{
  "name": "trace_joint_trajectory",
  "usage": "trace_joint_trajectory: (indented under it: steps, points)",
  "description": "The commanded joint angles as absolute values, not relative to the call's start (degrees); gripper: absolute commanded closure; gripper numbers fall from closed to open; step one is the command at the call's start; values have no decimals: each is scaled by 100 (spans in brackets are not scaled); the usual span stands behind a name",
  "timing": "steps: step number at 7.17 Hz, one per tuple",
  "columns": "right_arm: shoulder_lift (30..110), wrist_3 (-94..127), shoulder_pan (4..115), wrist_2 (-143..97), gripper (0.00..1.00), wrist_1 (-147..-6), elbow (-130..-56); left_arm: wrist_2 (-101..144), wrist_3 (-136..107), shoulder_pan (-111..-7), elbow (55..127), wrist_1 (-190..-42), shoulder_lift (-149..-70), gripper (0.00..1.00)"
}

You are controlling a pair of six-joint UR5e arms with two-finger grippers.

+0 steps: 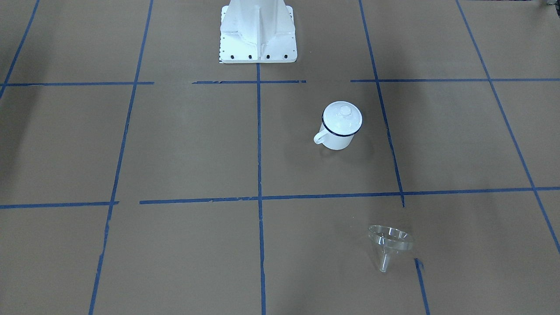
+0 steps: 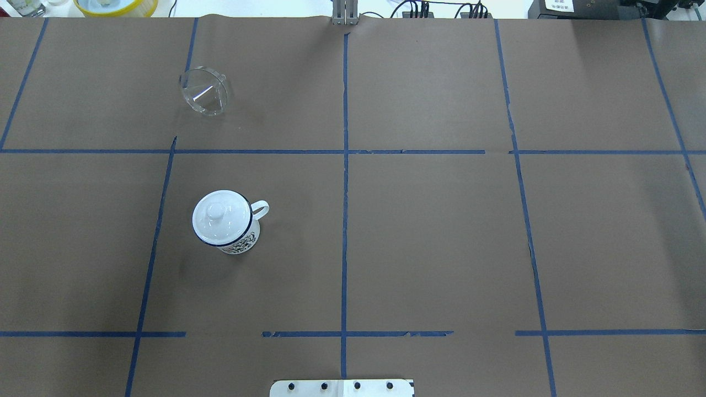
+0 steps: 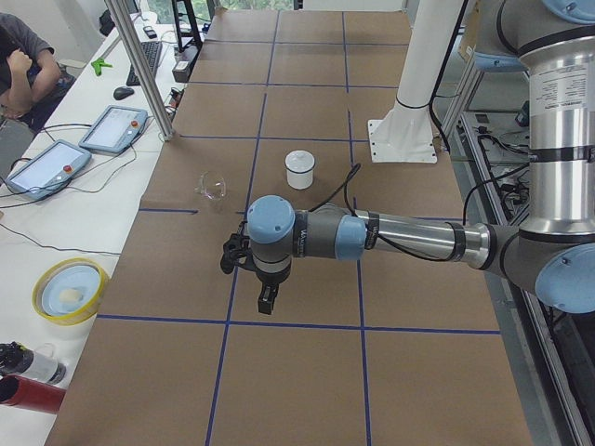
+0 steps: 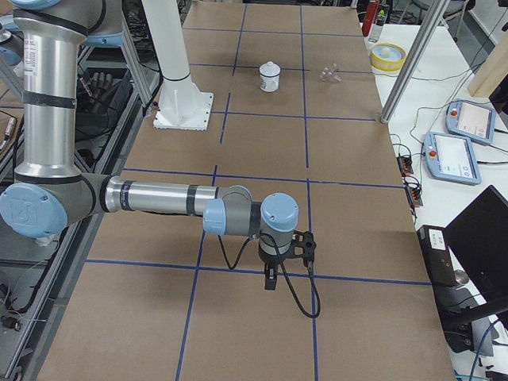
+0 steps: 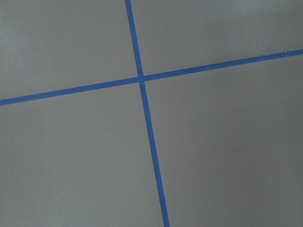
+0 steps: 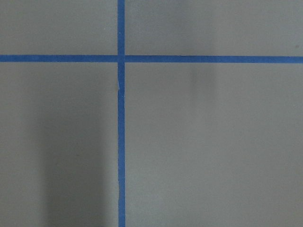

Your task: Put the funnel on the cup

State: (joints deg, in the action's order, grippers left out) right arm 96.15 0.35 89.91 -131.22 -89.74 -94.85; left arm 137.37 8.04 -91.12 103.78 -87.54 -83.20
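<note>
The cup [image 1: 337, 139] stands upright on the brown table, its handle [image 1: 320, 138] to the view's left. A round white knobbed lid [image 1: 342, 116] sits on top of it. It also shows in the overhead view [image 2: 241, 242]. The clear funnel [image 1: 389, 243] lies on its side in another taped square, well apart from the cup; it also shows in the overhead view [image 2: 204, 91]. My left gripper [image 3: 266, 299] hangs over the table far from both. My right gripper [image 4: 271, 279] hangs at the opposite end. I cannot tell whether either is open or shut.
The white robot base [image 1: 258, 35] stands at the table's edge. Blue tape lines divide the table into squares. Beyond the far edge are a yellow bowl [image 3: 68, 290], two tablets [image 3: 113, 127], a red bottle [image 3: 28, 392] and a metal post [image 3: 139, 65].
</note>
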Motion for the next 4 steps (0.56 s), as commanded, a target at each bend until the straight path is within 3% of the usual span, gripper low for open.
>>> trace_joint_trajectory:
  steps: [1,4]
  points:
    - [9615,35,8991,-13122,0,-8974,-9492,13711,817,-9114,10467,-8737,-8315,0]
    - [9615,35,8991,-13122,0,-8974,-9492,13685,782,-9114,10634,-8736,-8645,0]
